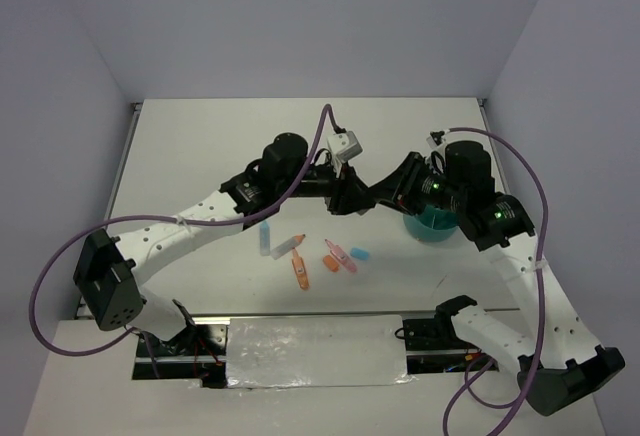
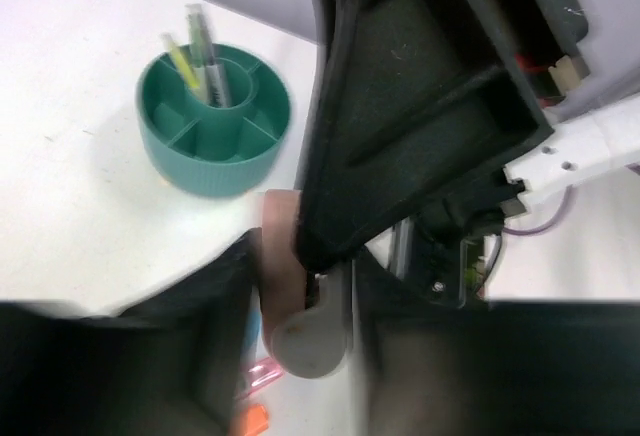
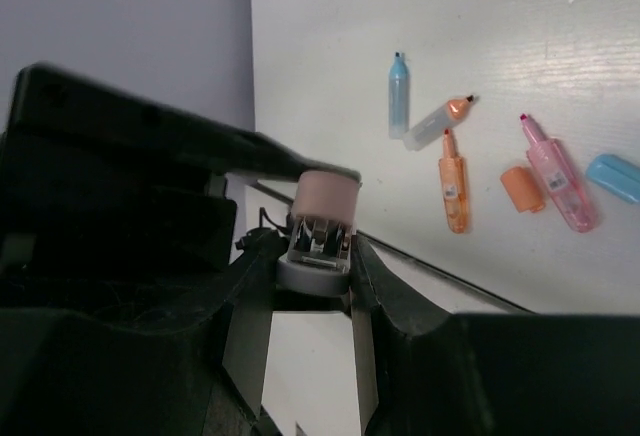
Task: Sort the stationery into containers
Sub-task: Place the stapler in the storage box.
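Observation:
A small pink-and-white stationery piece (image 3: pixel 326 194) hangs in mid-air between both grippers, left of the teal divided cup (image 1: pixel 436 224). My left gripper (image 2: pixel 305 351) is opening around it, and its pink body and round white end (image 2: pixel 305 341) show between the fingers. My right gripper (image 3: pixel 312 296) meets it from the other side, with both fingers against its grey base. The cup (image 2: pixel 213 126) holds thin pens (image 2: pixel 200 56) in its centre tube. On the table lie a light blue tube (image 1: pixel 265 238), a grey highlighter (image 1: pixel 287 246), an orange highlighter (image 1: pixel 300 270) and a pink highlighter (image 1: pixel 343 256).
An orange cap (image 3: pixel 522 188) and a small blue cap (image 3: pixel 615 176) lie by the pink highlighter. A foil-covered panel (image 1: pixel 315 351) sits at the table's near edge between the arm bases. Purple cables loop over both arms. Grey walls close in the table.

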Action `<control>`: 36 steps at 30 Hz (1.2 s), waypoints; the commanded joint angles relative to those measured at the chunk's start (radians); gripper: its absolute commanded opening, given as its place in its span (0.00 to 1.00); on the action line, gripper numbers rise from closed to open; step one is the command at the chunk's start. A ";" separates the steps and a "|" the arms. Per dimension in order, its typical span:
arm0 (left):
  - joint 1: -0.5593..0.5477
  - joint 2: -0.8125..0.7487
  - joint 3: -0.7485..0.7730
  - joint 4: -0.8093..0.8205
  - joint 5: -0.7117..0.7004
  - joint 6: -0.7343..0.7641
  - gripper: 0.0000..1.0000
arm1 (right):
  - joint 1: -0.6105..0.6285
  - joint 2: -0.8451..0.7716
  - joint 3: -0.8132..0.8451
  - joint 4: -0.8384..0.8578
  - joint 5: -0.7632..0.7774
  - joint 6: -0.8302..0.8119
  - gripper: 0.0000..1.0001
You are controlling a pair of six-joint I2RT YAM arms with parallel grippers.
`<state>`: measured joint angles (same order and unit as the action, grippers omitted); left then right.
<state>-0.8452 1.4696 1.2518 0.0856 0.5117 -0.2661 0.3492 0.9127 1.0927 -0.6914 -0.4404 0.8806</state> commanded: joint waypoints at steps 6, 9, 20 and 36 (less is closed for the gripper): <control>-0.014 -0.009 0.113 -0.147 -0.419 -0.047 0.99 | 0.013 0.026 0.111 -0.025 0.121 -0.034 0.00; -0.003 -0.012 0.144 -0.286 -0.640 -0.097 0.99 | 0.014 0.054 0.154 -0.089 0.270 -0.066 0.00; 0.167 -0.251 0.049 -0.558 -0.797 -0.217 0.99 | 0.017 0.332 0.323 -0.239 0.880 -0.061 0.00; 0.193 -0.336 0.028 -0.779 -0.753 -0.165 0.99 | 0.016 0.669 0.449 -0.315 1.160 -0.055 0.00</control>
<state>-0.6575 1.1522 1.2823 -0.6640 -0.2630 -0.4622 0.3641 1.5574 1.5028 -0.9710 0.6350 0.8135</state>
